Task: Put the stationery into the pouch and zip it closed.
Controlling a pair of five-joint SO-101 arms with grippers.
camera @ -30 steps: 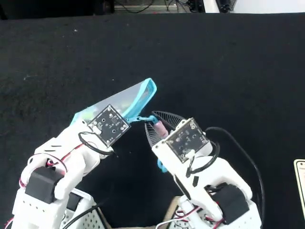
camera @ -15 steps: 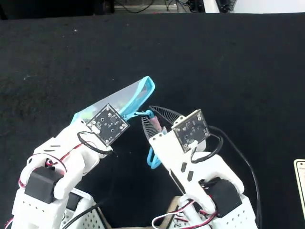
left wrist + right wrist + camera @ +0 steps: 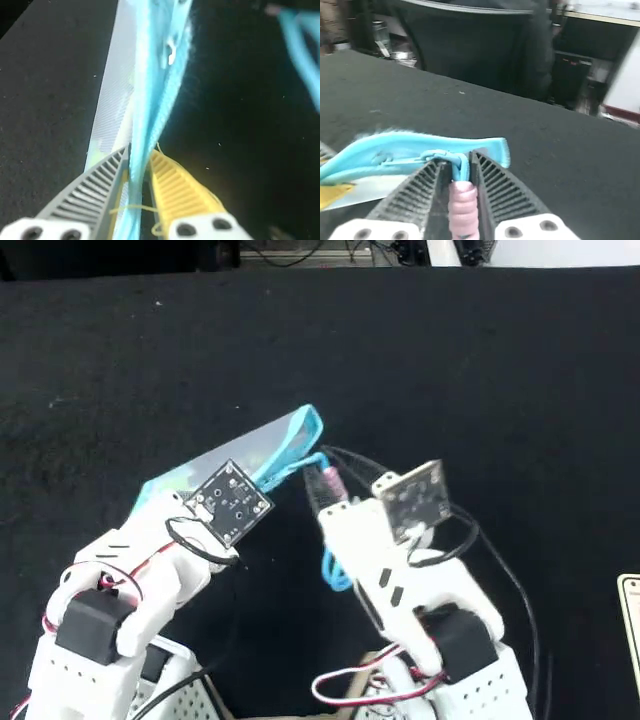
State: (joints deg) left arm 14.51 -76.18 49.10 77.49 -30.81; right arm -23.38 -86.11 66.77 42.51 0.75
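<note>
Black cloth-covered table (image 3: pixel 480 390): bears both arms at its near edge.

Left gripper (image 3: pixel 141 152): near left; one grey and one yellow ribbed finger pinched together on the near end of the pouch's blue edge.

Translucent flat pouch with light-blue zip edging (image 3: pixel 255 448): left of centre, running from the left gripper toward far right, zip edge turned to the right; yellow and green contents show faintly through its wall.

Light-blue zip cord (image 3: pixel 446 157): at the pouch's far right tip.

Right gripper (image 3: pixel 456 162): near centre, just right of the pouch; black ribbed fingers clamped on the zip cord, a pink ridged bead (image 3: pixel 462 200) between them.
</note>
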